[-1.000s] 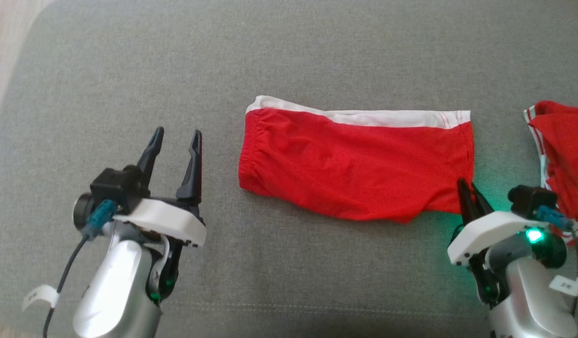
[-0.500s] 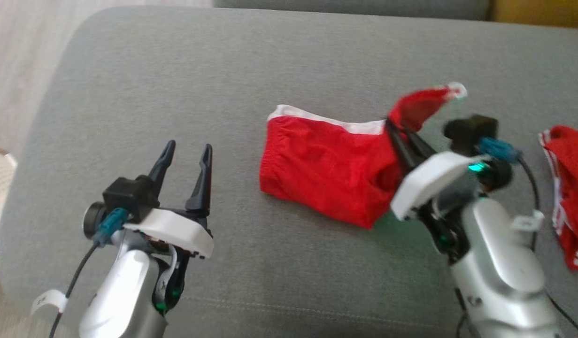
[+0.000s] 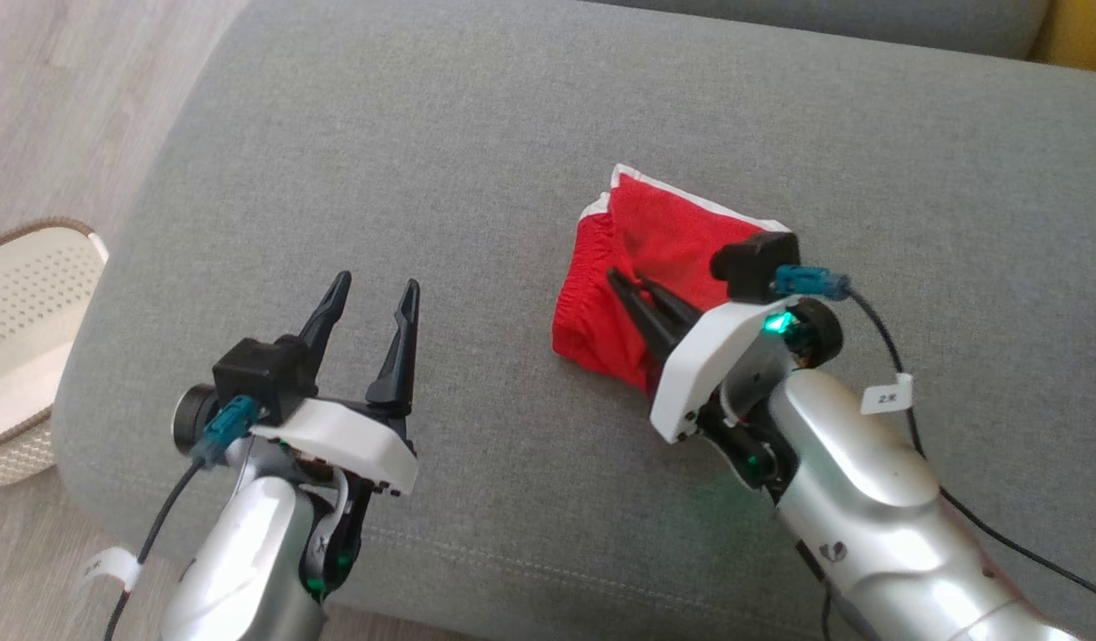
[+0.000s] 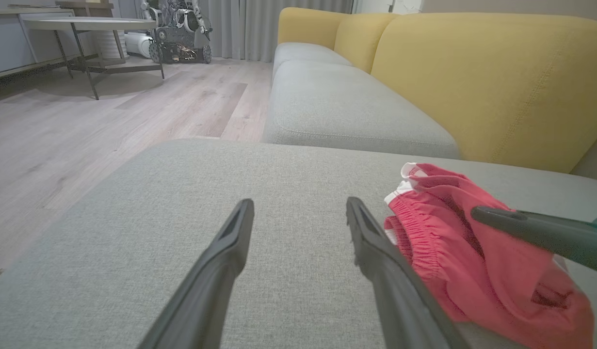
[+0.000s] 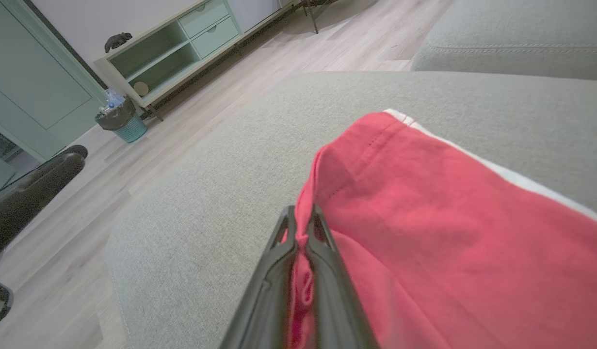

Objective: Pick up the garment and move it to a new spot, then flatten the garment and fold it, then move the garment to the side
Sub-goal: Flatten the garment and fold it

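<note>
The red shorts [image 3: 663, 258] with white trim lay doubled over into a compact bundle right of centre in the head view, on the grey sofa cushion [image 3: 423, 133]. Their gathered elastic waistband faced frame left, and the white-trimmed edge slanted from the bundle's top corner down towards the right. The lower right part was covered by the robot's wrist, so the long axis could not be told for sure. The right gripper [image 3: 632, 289] reached in from the lower right. Its two dark fingers were pressed together and pinched a fold of red cloth near the waistband side, with fabric bunched between the tips in the right wrist view. The left gripper [image 3: 374, 289] hung over bare cushion in the lower left of the head view, well apart from the shorts, its fingers spread wide and holding nothing. Bare grey cushion lay open on every side of the bundle, most of it towards frame left and frame top. The cushion's rounded left edge dropped to a pale wooden floor [image 3: 85, 89], where a white perforated basket [image 3: 31, 294] stood at the frame's left border. A stitched seam ran along the cushion's near edge at the bottom. In the left wrist view a second grey seat cushion [image 4: 337, 106] and a yellow backrest [image 4: 473, 72] stood beyond the shorts.
</note>
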Controlling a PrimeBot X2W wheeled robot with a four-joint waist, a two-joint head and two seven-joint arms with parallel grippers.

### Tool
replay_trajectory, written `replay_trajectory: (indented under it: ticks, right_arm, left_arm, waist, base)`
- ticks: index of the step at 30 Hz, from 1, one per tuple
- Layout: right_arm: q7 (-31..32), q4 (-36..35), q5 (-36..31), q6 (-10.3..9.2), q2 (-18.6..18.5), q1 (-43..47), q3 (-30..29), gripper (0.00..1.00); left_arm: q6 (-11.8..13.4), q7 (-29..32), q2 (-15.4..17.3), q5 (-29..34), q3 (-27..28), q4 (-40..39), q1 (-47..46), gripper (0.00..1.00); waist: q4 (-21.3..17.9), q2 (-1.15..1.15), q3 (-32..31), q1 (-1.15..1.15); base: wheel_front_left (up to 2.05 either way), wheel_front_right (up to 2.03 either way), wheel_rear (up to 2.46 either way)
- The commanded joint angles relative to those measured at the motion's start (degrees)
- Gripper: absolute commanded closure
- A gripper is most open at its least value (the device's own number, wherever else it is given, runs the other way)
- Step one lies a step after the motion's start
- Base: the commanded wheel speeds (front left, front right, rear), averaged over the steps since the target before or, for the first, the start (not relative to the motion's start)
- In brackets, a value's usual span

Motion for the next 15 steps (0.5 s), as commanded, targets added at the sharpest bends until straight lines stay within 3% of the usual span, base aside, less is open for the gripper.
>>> replay_trajectory:
  ticks: [1,4,5,6,7,8,15]
  right_arm:
    - [-1.0,-1.5,0.8,-0.05,0.7,-2.2,1.3,1.0]
    - [-2.6,0.1,3.0,-0.05,0.7,-3.5,3.9,1.0]
    - [-3.3,0.3,3.9,-0.05,0.7,-3.9,4.8,0.94]
    - [-3.7,0.5,4.6,-0.05,0.7,-4.3,5.6,0.64]
    - [-4.5,0.4,5.5,-0.05,0.7,-4.6,6.5,0.1]
    - [-5.2,0.3,6.1,-0.05,0.7,-5.0,7.1,0.0]
    - [-10.4,-1.0,7.6,-0.05,0.7,-5.9,7.5,0.0]
  left_arm:
    - [0.4,-0.4,0.8,-0.3,1.9,-1.6,-1.9,0.0]
    - [0.4,-0.6,0.8,-0.4,2.0,-1.4,-2.1,0.0]
    - [0.5,-0.6,0.8,-0.5,2.0,-1.3,-2.2,0.0]
    - [0.5,-0.7,0.9,-0.5,2.0,-1.2,-2.4,0.0]
    - [0.5,-0.7,1.0,-0.4,1.9,-1.0,-2.5,0.0]
    - [0.6,-0.8,1.1,-0.3,1.9,-0.8,-2.5,0.0]
    - [1.6,-1.1,1.4,-0.2,2.1,-0.3,-2.2,0.0]
  waist:
    - [0.0,0.0,0.2,0.0]
    - [-0.3,0.0,0.6,0.0]
    - [-0.4,0.0,0.8,0.0]
    - [-0.6,0.0,0.9,0.0]
    - [-0.8,0.0,0.9,0.0]
    - [-1.0,0.0,0.9,0.0]
    - [-2.9,0.0,0.1,0.0]
  base:
    - [0.0,0.0,0.0]
    - [0.0,0.0,0.0]
    - [0.0,0.0,0.0]
    - [0.0,0.0,0.0]
    - [0.0,0.0,0.0]
    - [0.0,0.0,0.0]
    - [0.0,0.0,0.0]
